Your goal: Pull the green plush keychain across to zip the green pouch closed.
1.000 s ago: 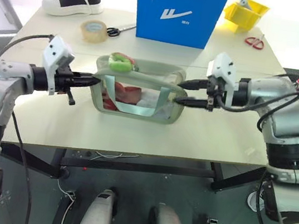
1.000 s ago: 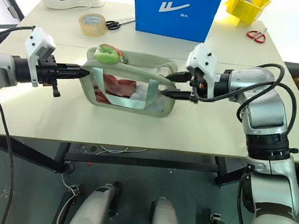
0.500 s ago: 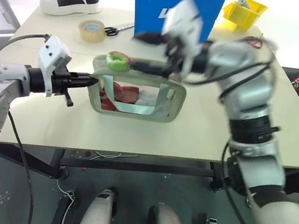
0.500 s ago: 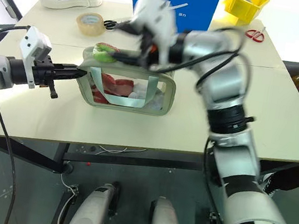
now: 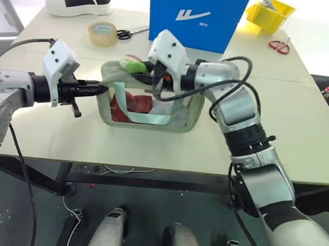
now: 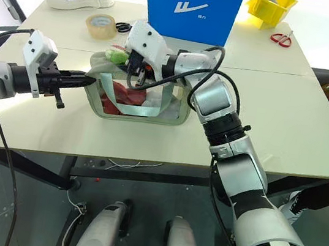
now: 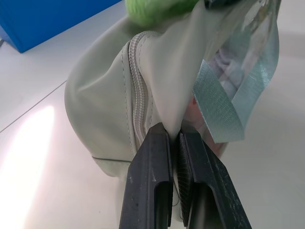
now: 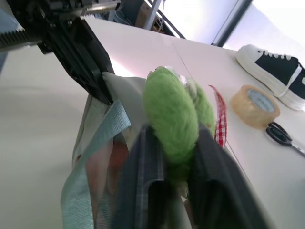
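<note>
The right gripper (image 8: 175,157), seen a second earlier standing open at the green pouch's (image 5: 154,106) 3 o'clock end, has been carried across the bag to its 9 o'clock end, and its jaws are now clamped on the green plush keychain (image 8: 174,117). The grasp needed for the zip is judged to be made; the pull back toward 3 o'clock has not yet begun, and the top of the pouch still gapes.

The left gripper (image 7: 175,148) has been kept where it was, its jaws pressed shut on a fold of the pouch's fabric at the 9 o'clock end, beside the zipper track, so the bag is anchored against the coming pull.

The pouch sits mid-desk (image 5: 148,151), with a blue box (image 5: 194,10) at its 12 o'clock and a tape roll (image 5: 103,33) at 11 o'clock.

The pinch on the plush is shown plainly in the right wrist view, while from the head camera it is largely masked by the wrist. The zipper teeth and the pinched fabric are revealed by the left wrist view.
</note>
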